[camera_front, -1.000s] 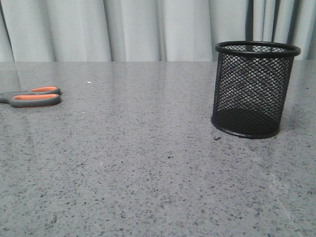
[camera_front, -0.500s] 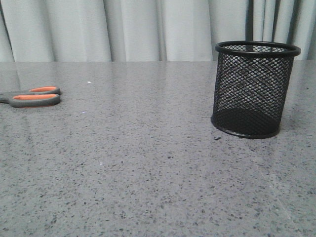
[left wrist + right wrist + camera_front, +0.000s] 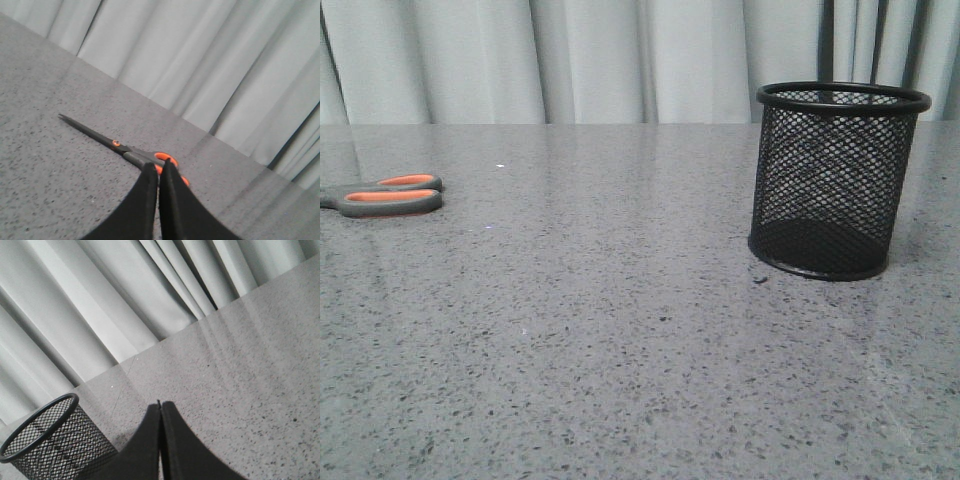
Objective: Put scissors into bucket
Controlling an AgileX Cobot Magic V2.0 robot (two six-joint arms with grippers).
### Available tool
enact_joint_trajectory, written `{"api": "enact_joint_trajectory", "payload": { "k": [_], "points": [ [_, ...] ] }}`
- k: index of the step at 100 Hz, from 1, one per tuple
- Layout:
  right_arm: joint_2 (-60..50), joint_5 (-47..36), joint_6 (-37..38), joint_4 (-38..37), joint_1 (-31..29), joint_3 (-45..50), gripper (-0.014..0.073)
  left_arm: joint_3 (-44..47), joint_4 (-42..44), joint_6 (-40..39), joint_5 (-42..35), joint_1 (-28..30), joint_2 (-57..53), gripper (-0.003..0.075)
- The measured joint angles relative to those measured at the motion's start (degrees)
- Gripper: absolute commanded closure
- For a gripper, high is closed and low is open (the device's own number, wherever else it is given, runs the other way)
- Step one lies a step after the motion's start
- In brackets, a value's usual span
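The scissors (image 3: 388, 196) lie flat at the table's left edge in the front view, with only their grey and orange handles showing. The left wrist view shows them whole, blades closed: scissors (image 3: 125, 150). My left gripper (image 3: 158, 164) hangs shut and empty above the table, its tips in front of the handle loops. The bucket (image 3: 832, 180), a black mesh cup, stands upright at the right. In the right wrist view the bucket (image 3: 47, 440) sits beside my right gripper (image 3: 160, 403), which is shut on nothing. Neither gripper shows in the front view.
The speckled grey table (image 3: 620, 320) stretches between scissors and bucket. Pale pleated curtains (image 3: 620, 60) hang behind the far edge.
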Motion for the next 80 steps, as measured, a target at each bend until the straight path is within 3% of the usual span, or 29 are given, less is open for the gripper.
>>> {"api": "enact_joint_trajectory", "payload": {
  "k": [26,52,64,80],
  "points": [
    [5.0,9.5,0.1,-3.5,0.0,-11.0,0.0642,-14.9,7.4,0.0,8.8,0.0,3.3,0.0741],
    [23.7,29.0,0.1,-12.8,0.0,-28.6,0.0643,-33.8,19.6,2.4,29.9,0.0,19.4,0.0741],
    [30.3,35.5,0.1,-14.5,0.0,-35.1,0.0643,-38.0,20.3,3.6,36.1,0.0,25.3,0.0741],
    [33.9,37.9,0.1,-15.0,0.0,-38.8,0.0642,-39.0,19.8,3.7,38.4,0.0,29.2,0.0741]
  ]
}}
